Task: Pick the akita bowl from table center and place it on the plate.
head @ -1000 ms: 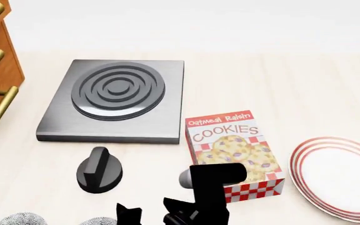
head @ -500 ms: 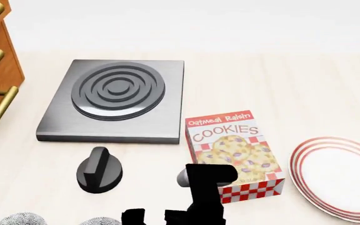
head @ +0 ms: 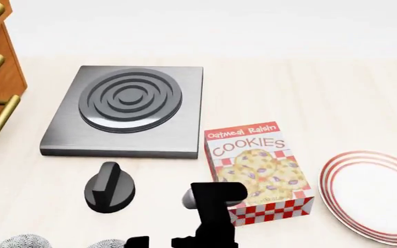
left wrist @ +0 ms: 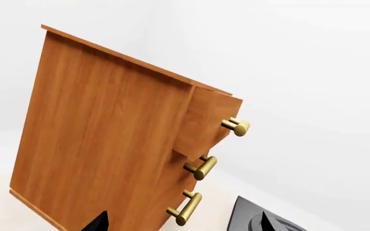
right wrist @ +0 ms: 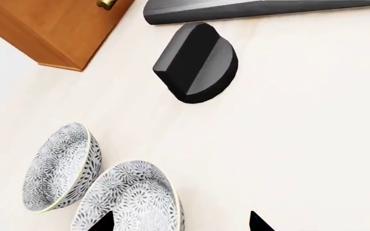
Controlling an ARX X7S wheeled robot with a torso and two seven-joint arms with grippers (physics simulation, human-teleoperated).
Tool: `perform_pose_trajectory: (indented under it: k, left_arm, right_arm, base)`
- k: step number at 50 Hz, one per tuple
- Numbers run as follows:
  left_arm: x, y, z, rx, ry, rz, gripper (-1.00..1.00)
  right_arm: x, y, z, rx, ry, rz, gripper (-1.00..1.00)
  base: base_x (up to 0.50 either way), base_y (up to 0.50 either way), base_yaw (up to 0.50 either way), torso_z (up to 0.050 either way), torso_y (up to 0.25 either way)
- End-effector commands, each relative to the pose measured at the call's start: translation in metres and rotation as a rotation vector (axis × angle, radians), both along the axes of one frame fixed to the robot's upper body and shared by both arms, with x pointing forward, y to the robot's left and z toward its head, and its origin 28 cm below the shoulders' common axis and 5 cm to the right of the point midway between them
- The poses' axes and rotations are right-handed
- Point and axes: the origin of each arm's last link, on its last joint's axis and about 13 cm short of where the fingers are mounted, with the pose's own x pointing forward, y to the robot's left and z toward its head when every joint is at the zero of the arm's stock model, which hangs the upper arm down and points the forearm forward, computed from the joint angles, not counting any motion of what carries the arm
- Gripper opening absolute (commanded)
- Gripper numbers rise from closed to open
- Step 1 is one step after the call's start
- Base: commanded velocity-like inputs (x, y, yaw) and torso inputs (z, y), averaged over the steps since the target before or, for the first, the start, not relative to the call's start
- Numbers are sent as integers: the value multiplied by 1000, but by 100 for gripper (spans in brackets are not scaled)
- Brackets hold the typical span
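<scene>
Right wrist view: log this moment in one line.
phase: approach | right tool: open above akita bowl | second bowl: adjacent | plate: empty

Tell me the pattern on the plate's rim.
Thin red concentric rings on white plate, best seen in the head view.

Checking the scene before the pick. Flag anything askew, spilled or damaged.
Nothing spilled or damaged. One oddity: the black stove knob lies loose on the table, detached in front of the burner plate. The two speckled bowls stand upright, side by side; the cookie box lies flat.
</scene>
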Motion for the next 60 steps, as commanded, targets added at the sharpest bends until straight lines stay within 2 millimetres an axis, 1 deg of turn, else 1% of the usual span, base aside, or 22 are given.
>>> perform_pose_trajectory:
  k: [1,14,20,28,48,60]
  left_arm:
    - [0,0,1,-1,-3,-3,100]
    - [-2,3,2,-10,-7,9,100]
    - [-3,4,1,-14,-6,15,100]
    - [-4,3,2,-11,-7,8,100]
    - [-8,5,4,-15,-16,14,100]
    - [-8,5,5,-17,-20,13,100]
  right_arm:
    - [1,3,-1,-7,11,32,100]
    - [10,7,-11,-18,35,58,100]
    - [9,10,-14,-18,51,79,100]
    - [8,13,-14,-22,59,107,100]
    - [16,12,-15,-26,53,100,100]
    - [18,12,-23,-23,74,100,100]
  base:
    - [0,0,0,0,0]
    - [0,0,0,0,0]
    - [0,0,0,0,0]
    - [0,0,0,0,0]
    - [0,0,0,0,0]
    - [0,0,0,0,0]
